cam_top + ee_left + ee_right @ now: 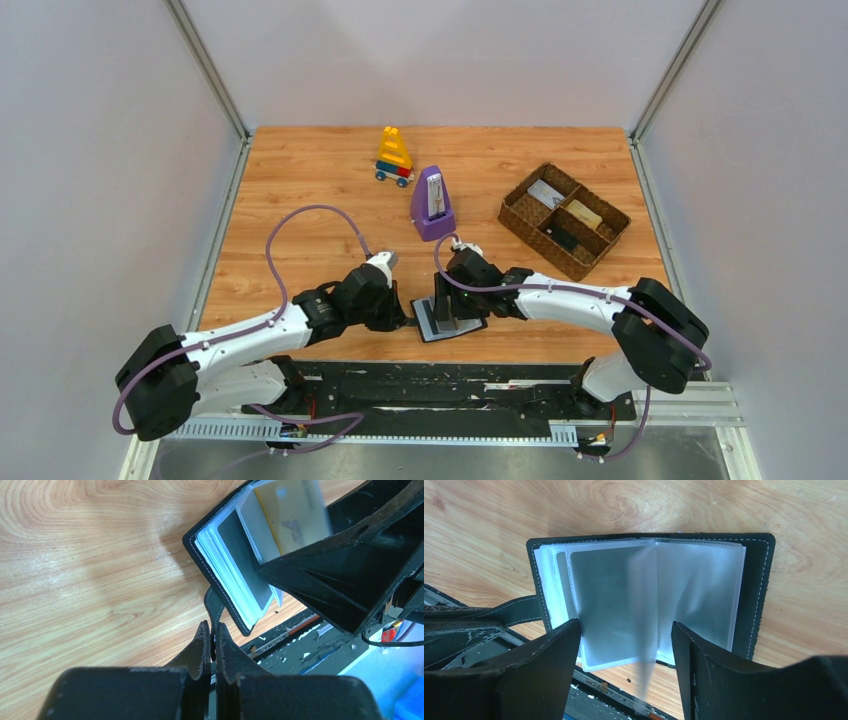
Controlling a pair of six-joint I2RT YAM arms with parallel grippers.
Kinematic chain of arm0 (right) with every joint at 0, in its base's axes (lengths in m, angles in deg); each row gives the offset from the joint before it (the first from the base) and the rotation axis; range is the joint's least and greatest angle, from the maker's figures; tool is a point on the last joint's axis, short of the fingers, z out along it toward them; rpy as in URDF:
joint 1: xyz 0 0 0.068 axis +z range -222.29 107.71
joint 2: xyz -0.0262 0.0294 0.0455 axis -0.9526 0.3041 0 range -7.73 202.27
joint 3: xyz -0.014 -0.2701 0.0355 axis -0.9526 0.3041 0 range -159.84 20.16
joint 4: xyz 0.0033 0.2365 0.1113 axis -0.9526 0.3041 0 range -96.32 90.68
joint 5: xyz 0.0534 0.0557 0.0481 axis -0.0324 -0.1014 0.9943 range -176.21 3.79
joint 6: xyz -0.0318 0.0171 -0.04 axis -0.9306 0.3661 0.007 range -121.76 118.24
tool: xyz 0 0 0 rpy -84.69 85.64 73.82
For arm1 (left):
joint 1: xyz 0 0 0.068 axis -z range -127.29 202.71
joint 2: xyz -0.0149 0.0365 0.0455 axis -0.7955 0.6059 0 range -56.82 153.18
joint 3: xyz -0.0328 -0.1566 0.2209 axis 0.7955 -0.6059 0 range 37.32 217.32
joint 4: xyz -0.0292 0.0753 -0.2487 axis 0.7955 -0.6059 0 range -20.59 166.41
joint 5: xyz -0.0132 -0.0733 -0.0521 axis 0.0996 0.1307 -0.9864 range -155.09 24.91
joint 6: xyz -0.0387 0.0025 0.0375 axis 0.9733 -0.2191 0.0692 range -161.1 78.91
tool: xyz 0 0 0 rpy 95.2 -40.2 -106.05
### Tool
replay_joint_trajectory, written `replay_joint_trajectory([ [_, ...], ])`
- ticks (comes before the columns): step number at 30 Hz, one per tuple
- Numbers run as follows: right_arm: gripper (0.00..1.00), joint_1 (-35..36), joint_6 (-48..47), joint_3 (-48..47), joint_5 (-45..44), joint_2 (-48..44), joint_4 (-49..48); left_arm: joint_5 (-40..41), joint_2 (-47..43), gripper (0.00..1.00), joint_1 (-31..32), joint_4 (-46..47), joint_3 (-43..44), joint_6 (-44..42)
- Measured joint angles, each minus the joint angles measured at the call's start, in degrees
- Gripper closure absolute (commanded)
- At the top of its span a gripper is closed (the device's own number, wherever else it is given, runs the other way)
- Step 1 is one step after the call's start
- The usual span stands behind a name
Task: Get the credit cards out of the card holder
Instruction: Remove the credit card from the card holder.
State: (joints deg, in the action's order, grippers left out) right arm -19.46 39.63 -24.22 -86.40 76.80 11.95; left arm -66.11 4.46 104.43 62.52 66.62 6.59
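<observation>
Sleeves (704, 590) of clear plastic fan from the open, white-stitched black card holder (756, 590), which lies at the counter's (674, 505) near edge. A yellow credit card (292, 515) shows in one. The left pincer (212, 645) is clamped on its strap (521, 611). The right pincer (625, 627) gapes wide, gripping nothing.

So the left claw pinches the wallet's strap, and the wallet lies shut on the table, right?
Not shut: the right wrist view shows the card holder lying open, its clear sleeves fanned. The left gripper does pinch its strap.
</observation>
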Motion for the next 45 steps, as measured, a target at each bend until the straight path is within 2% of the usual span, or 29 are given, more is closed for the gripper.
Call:
replay_joint_trajectory([
  [8,0.33,-0.07,-0.26,0.15,-0.87,-0.04,0.35,0.02,0.00,1.00,0.00,0.02,0.00,0.00],
  [25,0.26,-0.04,-1.40,0.13,-3.23,-1.70,2.47,0.02,0.00,1.00,0.00,0.07,0.00,0.02],
  [35,0.17,-0.04,-2.71,-1.46,-5.05,-1.70,5.57,0.02,0.00,1.00,0.00,0.07,0.00,0.02],
  [39,0.10,-0.04,-3.19,-2.29,-5.97,-1.70,7.19,0.02,0.00,1.00,0.00,0.09,0.00,0.02],
  [45,0.07,-0.04,-4.04,-3.43,-7.48,-1.70,9.35,0.02,0.00,1.00,0.00,0.09,0.00,0.02],
])
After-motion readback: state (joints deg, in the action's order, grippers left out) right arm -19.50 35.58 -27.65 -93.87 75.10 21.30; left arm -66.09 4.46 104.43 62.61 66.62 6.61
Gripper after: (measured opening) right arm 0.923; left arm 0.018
